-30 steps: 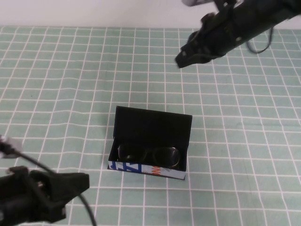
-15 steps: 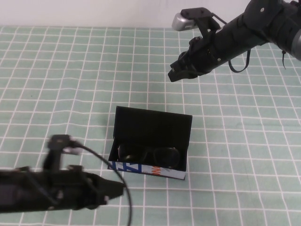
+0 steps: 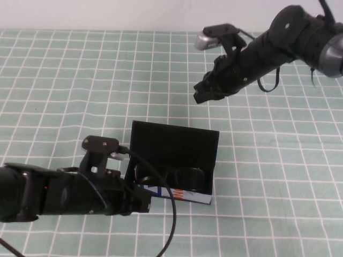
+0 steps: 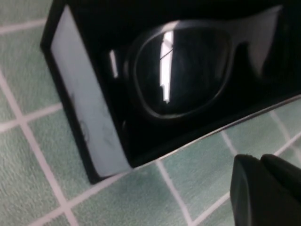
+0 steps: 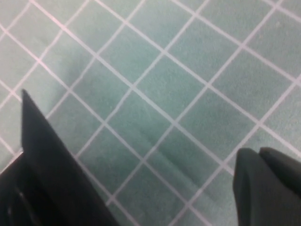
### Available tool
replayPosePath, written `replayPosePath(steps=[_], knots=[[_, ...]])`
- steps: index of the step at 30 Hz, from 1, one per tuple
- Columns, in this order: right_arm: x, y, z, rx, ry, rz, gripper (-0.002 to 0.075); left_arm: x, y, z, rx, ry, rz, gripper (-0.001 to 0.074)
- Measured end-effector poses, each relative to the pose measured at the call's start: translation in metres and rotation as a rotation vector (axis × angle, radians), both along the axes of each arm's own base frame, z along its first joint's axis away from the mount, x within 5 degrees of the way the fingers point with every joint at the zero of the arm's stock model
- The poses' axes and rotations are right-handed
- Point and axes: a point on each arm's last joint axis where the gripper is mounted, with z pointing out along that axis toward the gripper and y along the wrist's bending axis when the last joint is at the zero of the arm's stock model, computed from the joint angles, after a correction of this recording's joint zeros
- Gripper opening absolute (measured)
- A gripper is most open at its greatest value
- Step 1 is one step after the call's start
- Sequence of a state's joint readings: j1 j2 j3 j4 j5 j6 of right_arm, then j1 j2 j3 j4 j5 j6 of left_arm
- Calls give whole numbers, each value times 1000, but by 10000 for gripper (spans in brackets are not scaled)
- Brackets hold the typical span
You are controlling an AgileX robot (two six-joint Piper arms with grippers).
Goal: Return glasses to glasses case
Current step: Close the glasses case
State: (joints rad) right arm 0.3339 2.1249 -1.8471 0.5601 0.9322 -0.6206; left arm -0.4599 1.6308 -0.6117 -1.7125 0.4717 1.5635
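The glasses case stands open in the middle of the green grid mat, its black lid upright behind the box. The black glasses lie inside it, lenses facing the front. In the left wrist view one dark lens fills the box, beside the case's white end wall. My left gripper is low at the case's front left corner, shut and holding nothing. My right gripper hangs above the mat behind the case, shut and empty; the lid's edge shows below it.
The green mat with white grid lines covers the table. A white wall runs along the far edge. The left arm's cable loops over the mat in front of the case.
My left arm has swept right along the front of the mat up to the case's front left corner. My right gripper has shifted slightly left and down toward the case.
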Motion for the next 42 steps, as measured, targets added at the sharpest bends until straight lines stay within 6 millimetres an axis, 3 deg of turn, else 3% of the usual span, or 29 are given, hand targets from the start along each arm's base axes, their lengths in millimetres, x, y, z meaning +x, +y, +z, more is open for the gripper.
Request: replayPosePath(steps=[6, 11, 22, 33, 42], knots=[[4, 4, -24, 1, 34, 44, -11, 0, -10, -7, 22, 13, -23, -4], [-1, 7, -32, 3, 78, 131, -11, 3, -17, -9, 26, 15, -35, -4], [-25, 26, -27, 76, 115, 402, -11, 8, -16, -13, 58, 10, -8, -4], [-36, 45, -27, 69, 116, 454, -11, 7, -16, -12, 56, 12, -7, -4], [-57, 70, -24, 3, 125, 509, -11, 7, -16, -12, 55, 14, -6, -4]])
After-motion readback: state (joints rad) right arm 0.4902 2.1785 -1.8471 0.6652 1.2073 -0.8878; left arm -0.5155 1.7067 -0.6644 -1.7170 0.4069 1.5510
